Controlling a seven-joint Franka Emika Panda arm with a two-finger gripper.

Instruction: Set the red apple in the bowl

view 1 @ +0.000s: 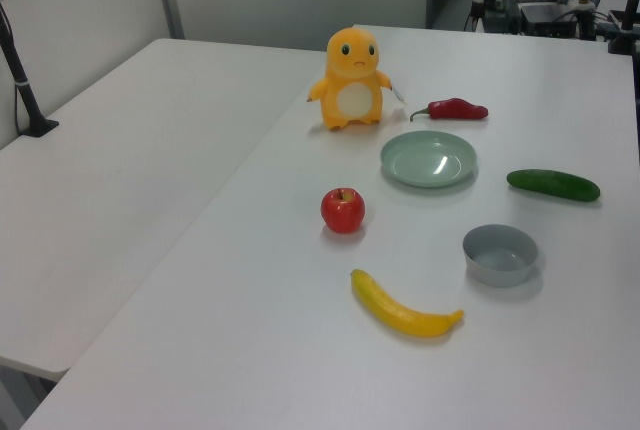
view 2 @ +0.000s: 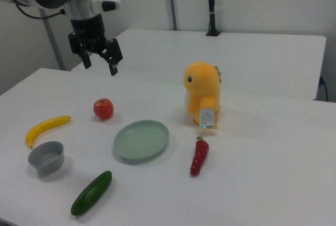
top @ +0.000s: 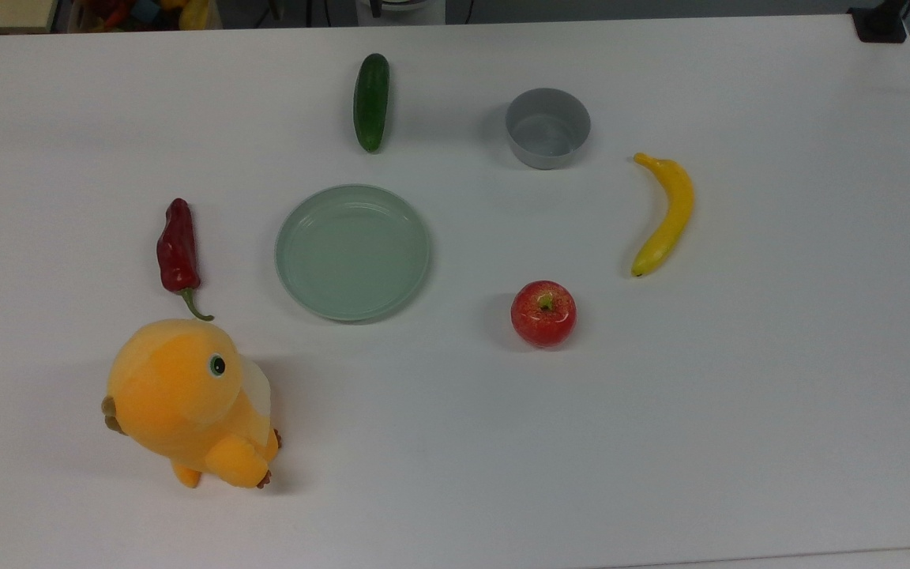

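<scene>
The red apple (top: 543, 313) (view 1: 343, 210) (view 2: 103, 109) rests upright on the white table, its yellow-green stem patch facing up. The grey bowl (top: 547, 127) (view 1: 500, 254) (view 2: 46, 157) stands empty, away from the apple. In the right view my gripper (view 2: 100, 67) hangs open in the air, high above the table and a little behind the apple, holding nothing.
A pale green plate (top: 353, 251) lies beside the apple. A banana (top: 665, 213), a cucumber (top: 371, 101), a dark red chili pepper (top: 178, 251) and an orange plush toy (top: 190, 401) are spread around the white table (top: 739, 435).
</scene>
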